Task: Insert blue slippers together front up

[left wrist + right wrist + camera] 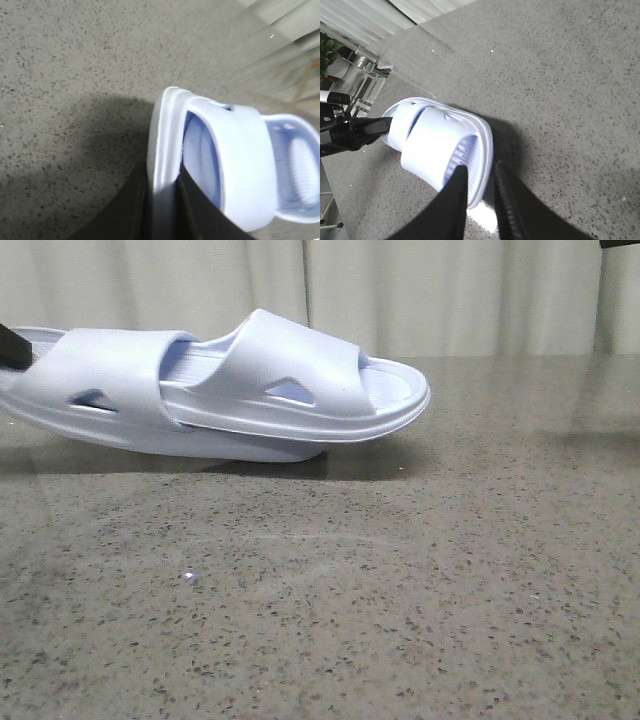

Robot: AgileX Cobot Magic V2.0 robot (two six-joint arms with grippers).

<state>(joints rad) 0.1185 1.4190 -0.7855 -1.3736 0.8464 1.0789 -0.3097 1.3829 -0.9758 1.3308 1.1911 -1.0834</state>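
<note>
The two blue slippers are nested at the left of the front view. The outer slipper has the inner slipper pushed in under its strap, and the inner one's toe sticks out to the right. My left gripper is shut on the outer slipper's toe rim, as the left wrist view shows, and holds that end raised. My right gripper stands a little open and empty, back from the inner slipper's toe, which shows behind its fingers. The right gripper is not on the slipper in the front view.
The speckled grey table spreads in front of and to the right of the slippers. A pale curtain hangs behind. Glass blocks stand off the table's edge beyond the left arm.
</note>
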